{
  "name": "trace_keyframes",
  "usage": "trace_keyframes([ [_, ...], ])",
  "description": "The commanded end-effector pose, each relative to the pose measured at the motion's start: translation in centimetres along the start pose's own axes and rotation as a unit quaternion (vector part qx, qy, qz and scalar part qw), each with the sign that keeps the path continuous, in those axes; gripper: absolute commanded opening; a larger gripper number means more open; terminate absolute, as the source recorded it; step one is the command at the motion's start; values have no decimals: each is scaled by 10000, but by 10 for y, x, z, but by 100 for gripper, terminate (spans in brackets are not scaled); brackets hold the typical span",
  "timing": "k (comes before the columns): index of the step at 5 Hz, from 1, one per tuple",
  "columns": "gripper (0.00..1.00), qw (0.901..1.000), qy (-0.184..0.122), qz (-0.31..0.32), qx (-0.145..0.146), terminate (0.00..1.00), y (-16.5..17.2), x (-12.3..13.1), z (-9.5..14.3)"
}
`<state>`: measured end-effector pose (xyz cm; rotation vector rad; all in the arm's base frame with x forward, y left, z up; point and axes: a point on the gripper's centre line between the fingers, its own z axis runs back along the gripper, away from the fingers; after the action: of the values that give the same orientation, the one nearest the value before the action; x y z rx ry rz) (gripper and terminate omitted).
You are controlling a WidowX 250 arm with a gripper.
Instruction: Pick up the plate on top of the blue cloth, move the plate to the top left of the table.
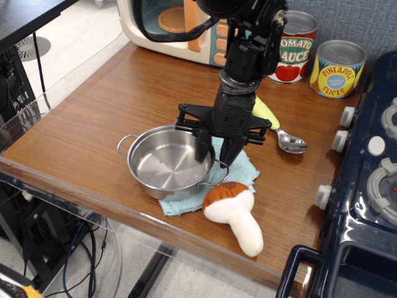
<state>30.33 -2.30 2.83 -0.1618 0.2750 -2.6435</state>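
Fingers [204,149] closing astride the plate's [169,162] right rim, one inside, one outside; not yet grasping it, near the surface's [93,124] front edge.

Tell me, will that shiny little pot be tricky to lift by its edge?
Probably a little. The plate looks like thin polished steel, so likely light but slippery. The pincer straddles only its right wall, so it may tilt when raised. The blue cloth beneath looks soft and could drag along.

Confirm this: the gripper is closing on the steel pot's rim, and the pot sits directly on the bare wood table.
Not quite. The gripper does straddle the plate rim, but observation.image shows it resting on the blue cloth, not bare table.
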Motion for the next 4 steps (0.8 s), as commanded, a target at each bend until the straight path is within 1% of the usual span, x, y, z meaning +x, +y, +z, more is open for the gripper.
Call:
trace_keyframes([
  [1,0,9992,382,86,72,0,-4,0,19],
  [2,0,9990,425,-110,75,0,-5,1,27],
  [3,0,9979,593,-234,152,0,-18,2,47],
  [4,0,9965,742,-368,137,0,-32,-8,64],
])
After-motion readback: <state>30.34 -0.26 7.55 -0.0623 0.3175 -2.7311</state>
